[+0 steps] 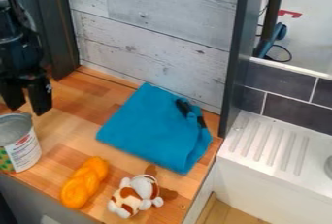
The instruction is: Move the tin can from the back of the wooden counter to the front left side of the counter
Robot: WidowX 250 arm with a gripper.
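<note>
My gripper hangs at the left edge of the view, open, its two fingers pointing down with nothing between them. Just below it stands an open metal can with a white and green label, close to the counter's left front. An orange braided bread loaf lies to the can's right. A white and brown plush dog lies near the front edge. Behind these, a folded blue cloth with a dark strap or piece on top is spread on the wooden counter.
A grey wooden-plank wall backs the counter. Dark upright posts stand at its right and left. On the right, beyond the counter's edge, lies a white sink drainboard below dark tiles.
</note>
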